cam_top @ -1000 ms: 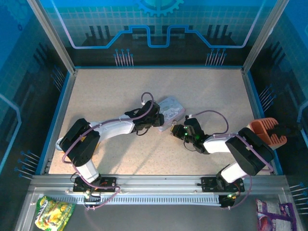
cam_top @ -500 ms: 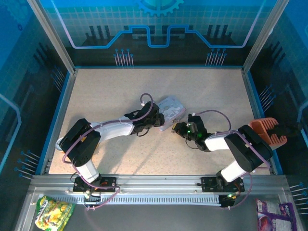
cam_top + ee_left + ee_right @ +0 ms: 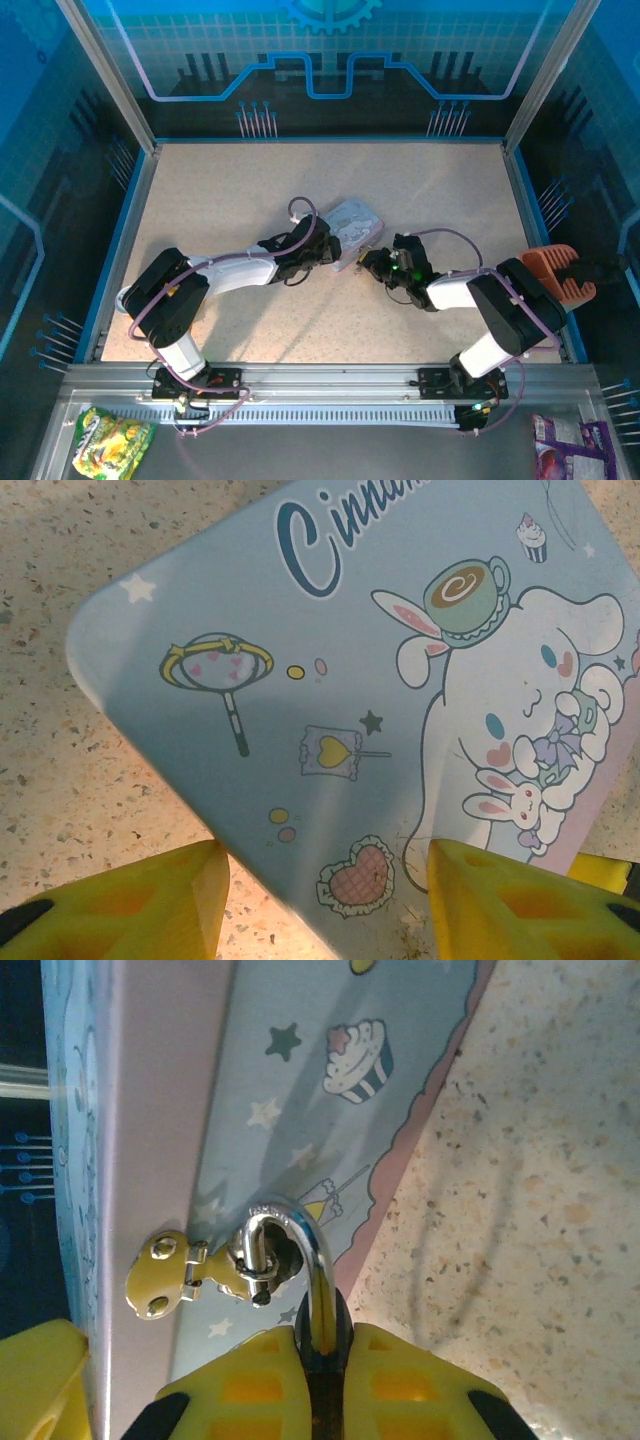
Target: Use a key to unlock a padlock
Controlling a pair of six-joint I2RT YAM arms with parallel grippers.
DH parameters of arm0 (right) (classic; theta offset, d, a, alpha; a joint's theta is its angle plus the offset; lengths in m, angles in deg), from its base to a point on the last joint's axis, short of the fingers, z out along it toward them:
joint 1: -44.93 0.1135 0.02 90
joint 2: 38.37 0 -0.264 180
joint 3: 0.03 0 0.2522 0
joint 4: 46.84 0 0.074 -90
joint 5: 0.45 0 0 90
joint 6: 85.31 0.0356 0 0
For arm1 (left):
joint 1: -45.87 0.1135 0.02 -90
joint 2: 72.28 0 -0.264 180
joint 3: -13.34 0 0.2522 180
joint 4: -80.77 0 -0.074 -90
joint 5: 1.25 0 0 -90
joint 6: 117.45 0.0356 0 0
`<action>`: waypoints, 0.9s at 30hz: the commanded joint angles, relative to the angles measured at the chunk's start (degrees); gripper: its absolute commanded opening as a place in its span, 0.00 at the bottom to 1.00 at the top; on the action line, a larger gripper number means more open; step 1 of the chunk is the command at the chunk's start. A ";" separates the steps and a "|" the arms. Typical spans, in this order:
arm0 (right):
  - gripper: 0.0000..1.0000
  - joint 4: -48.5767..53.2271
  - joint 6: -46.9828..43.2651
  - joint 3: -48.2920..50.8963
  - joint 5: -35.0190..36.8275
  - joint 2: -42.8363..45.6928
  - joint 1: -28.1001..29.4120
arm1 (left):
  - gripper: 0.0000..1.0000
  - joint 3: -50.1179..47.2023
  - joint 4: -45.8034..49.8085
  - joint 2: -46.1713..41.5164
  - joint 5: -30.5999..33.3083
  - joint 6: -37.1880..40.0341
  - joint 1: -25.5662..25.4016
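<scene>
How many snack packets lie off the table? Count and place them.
2. A yellow-green crinkly snack packet lies left of the left arm's base; a purple plastic snack packet right of the right arm's base. More may be cropped.

Padlock (image 3: pixel 316 1295) on hasp (image 3: pixel 167 1276) of tin (image 3: pixel 300 1090)

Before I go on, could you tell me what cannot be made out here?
Padlock body and keyhole: right wrist view, hidden between the right end effector's fingers.
Whether a key is inserted: same cause; the top view is too small.
Tin's lettering: left wrist view, cut off by the top edge.
</scene>
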 commanded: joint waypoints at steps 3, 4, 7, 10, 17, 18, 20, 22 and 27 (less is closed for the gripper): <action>0.03 -2.24 5.95 -1.94 1.54 -0.20 -1.65 | 0.53 -2.87 9.13 1.01 1.80 -0.51 -0.89; 0.02 -2.39 6.44 -1.94 1.75 -0.31 -2.05 | 0.53 -2.95 9.27 0.91 1.86 -0.79 -0.90; 0.00 -3.39 7.80 -1.67 1.45 -0.85 -3.57 | 0.54 -3.30 9.24 0.66 1.99 -1.42 -0.90; 0.00 -2.11 7.50 -1.72 1.38 -1.27 -4.59 | 0.54 -3.58 9.02 0.30 2.60 -1.53 -0.86; 0.00 -3.69 4.62 -2.07 -2.55 -1.90 -4.43 | 0.54 -2.36 10.08 0.43 3.56 -1.06 -0.90; 0.00 -2.88 4.08 -2.07 -2.69 -1.38 -4.30 | 0.54 -2.26 10.09 0.45 3.62 -1.02 -0.85; 0.00 -1.27 3.35 -1.75 -2.47 -0.99 -3.49 | 0.54 -1.83 10.25 0.87 3.65 -0.92 -0.91; 0.01 -2.28 4.86 -0.41 -3.06 -3.12 -3.03 | 0.54 -1.55 10.09 1.25 3.44 -0.99 -0.89; 0.01 -17.31 10.97 3.44 -6.17 -13.43 -4.30 | 0.54 -1.63 9.87 1.22 3.42 -1.27 -0.86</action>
